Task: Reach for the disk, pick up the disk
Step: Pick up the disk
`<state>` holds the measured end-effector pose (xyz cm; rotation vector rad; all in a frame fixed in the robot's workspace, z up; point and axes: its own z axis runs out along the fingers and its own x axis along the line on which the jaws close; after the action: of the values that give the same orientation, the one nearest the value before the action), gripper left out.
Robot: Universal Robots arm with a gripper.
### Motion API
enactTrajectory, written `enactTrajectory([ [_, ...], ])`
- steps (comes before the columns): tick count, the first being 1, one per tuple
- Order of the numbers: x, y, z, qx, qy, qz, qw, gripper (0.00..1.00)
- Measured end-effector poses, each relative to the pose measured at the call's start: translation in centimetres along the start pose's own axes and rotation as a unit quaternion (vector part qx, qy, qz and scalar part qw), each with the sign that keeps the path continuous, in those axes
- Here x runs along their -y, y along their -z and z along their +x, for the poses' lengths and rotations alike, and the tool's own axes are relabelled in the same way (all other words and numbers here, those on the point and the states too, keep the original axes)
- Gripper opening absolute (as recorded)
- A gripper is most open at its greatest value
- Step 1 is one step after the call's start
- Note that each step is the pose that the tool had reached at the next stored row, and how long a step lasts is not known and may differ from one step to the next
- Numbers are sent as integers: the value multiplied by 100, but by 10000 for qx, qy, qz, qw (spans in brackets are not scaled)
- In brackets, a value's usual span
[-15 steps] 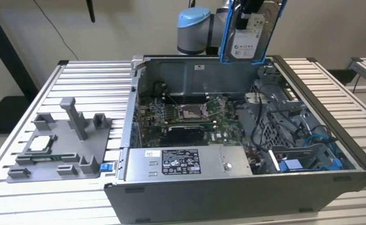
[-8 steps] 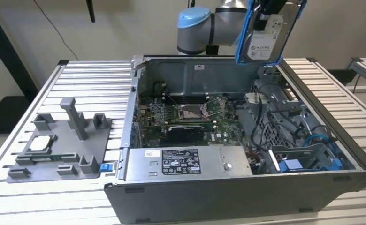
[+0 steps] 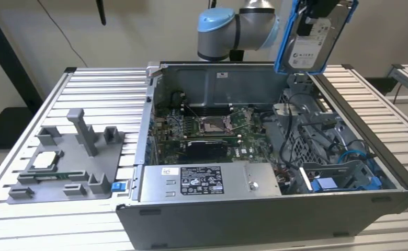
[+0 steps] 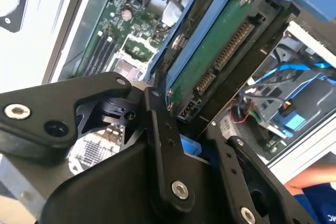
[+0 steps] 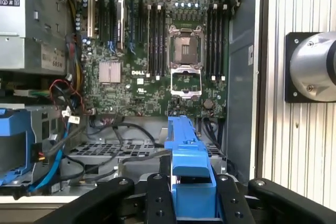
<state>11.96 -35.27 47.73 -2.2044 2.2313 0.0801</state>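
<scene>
The arm (image 3: 240, 26) was silver-grey, its rounded joint closed by a pale blue cap (image 3: 216, 21). The gripper (image 4: 189, 129) was matte black, built of flat linkage bars pinned with silver screws; in the first wrist view its fingers (image 5: 160, 203) showed rows of small round holes.

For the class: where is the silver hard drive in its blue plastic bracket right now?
The silver hard drive in its blue bracket hangs in the gripper, above the open grey computer case's back corner, at the exterior view's upper right.
</scene>
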Motion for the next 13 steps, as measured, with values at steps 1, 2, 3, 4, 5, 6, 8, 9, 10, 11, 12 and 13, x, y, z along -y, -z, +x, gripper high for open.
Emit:
enactTrajectory([
  [1, 13, 2, 21, 0, 0, -5, 10000, 0],
  [2, 22, 4, 45, 0, 0, -8, 10000, 0],
  [3, 27, 8, 66, -1, 0, -10, 10000, 0],
  [4, 34, 15, 91, 1, 0, -13, 10000, 0],
  [5, 41, 22, 112, 1, 0, -15, 10000, 0],
  [6, 50, 30, 137, 1, 0, -17, 10000, 0],
  [8, 66, 41, 183, 2, 0, -21, 10000, 0],
  [9, 73, 45, 207, 2, 0, -23, 10000, 0],
  [10, 80, 48, 234, 2, 0, -24, 10000, 0],
  [11, 86, 49, 259, 4, 0, -26, 10000, 0],
  [12, 90, 51, 285, 5, 0, -27, 10000, 0],
  [13, 94, 52, 309, 8, 0, -28, 10000, 0],
])
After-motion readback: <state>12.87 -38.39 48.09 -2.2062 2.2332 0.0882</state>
